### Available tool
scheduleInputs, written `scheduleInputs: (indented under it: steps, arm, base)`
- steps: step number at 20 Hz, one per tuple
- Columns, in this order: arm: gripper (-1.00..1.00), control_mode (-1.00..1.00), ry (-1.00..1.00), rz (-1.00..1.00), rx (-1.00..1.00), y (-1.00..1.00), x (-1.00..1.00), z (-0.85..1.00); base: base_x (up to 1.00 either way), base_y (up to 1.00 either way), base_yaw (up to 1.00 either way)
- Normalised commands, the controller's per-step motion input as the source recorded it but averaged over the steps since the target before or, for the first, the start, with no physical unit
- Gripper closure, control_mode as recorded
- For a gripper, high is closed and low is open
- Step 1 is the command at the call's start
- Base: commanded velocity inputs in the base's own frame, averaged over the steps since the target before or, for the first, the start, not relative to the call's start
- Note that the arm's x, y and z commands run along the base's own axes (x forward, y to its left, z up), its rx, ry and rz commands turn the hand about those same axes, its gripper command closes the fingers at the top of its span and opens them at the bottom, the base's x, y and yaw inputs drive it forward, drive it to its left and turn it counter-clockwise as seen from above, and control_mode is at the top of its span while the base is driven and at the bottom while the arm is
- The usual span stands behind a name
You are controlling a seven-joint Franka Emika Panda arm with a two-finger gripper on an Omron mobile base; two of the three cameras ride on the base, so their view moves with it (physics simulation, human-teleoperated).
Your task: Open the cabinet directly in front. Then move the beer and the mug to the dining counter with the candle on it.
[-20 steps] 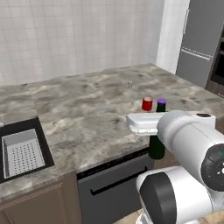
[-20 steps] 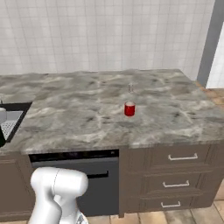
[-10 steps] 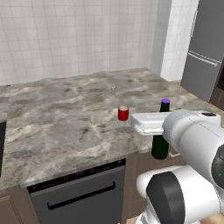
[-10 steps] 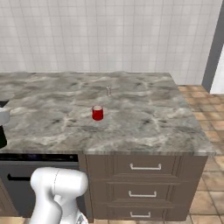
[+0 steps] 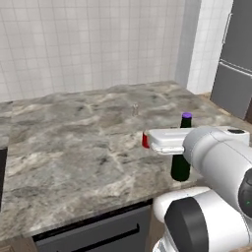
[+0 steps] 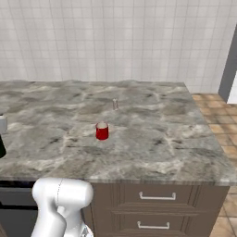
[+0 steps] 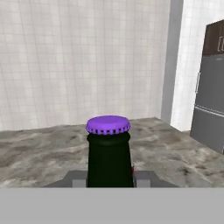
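The beer [image 7: 109, 153], a dark bottle with a purple cap, is clamped at the neck between the jaws of the gripper [image 7: 109, 177] and is held upright at the near edge of the dining counter [image 5: 74, 147]. In the left base view its base hangs beside the stone edge. The mug [image 6: 102, 131], red and upright, is seen on the slab, with a small pale candle [image 6: 115, 104] standing beyond it
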Motion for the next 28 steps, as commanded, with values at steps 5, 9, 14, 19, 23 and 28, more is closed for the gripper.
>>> scheduleInputs:
  steps: [5, 9, 14, 19, 23, 28]
  arm:
    - [1.00, 1.00, 0.00, 0.00, 0.00, 0.00, 0.00, 0.00]
    - [1.00, -1.00, 0.00, 0.00, 0.00, -0.03, 0.31, -0.04]
    - [1.00, -1.00, 0.17, 0.03, 0.00, -0.17, 0.74, -0.38]
    - [1.00, -1.00, 0.04, 0.06, 0.00, -0.25, 0.99, -0.36]
    - [1.00, -1.00, -0.01, 0.10, 0.00, -0.09, 1.00, -0.37]
    - [1.00, -1.00, -0.11, 0.12, -0.03, 0.00, 1.00, -0.55]
  base:
    - [0.83, -0.05, 0.00]
    - [0.39, -0.08, 0.00]
    - [0.00, 0.00, 0.00]
    - [0.00, 0.00, 0.00]
    - [0.00, 0.00, 0.00]
    - [0.00, 0.00, 0.00]
